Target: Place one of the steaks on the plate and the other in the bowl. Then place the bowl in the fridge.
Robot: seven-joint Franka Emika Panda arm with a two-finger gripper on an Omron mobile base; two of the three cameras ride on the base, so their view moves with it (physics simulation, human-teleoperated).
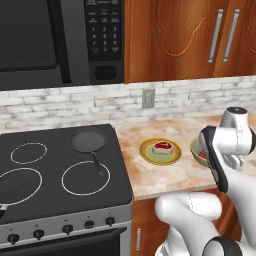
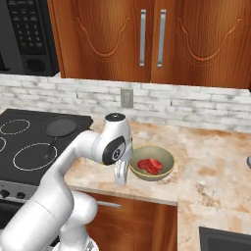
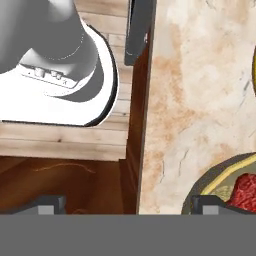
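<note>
the left base view looks forward and down from behind the arm's left, taking in the stove (image 1: pixel 60 170), the microwave (image 1: pixel 60 40) above it and the desk (image 1: pixel 170 172) with the plate (image 1: pixel 160 151). the right base view looks the same way from behind the arm's right, farther along the desk (image 2: pixel 211 166), and shares with it the stove's edge, the wall outlet (image 2: pixel 127 98) and the bowl (image 2: pixel 152 163). the hand view sits close and looks straight down over the desk's front edge (image 3: pixel 145 125), catching the bowl's rim (image 3: pixel 220 175) and the floor (image 3: pixel 65 140).
</note>
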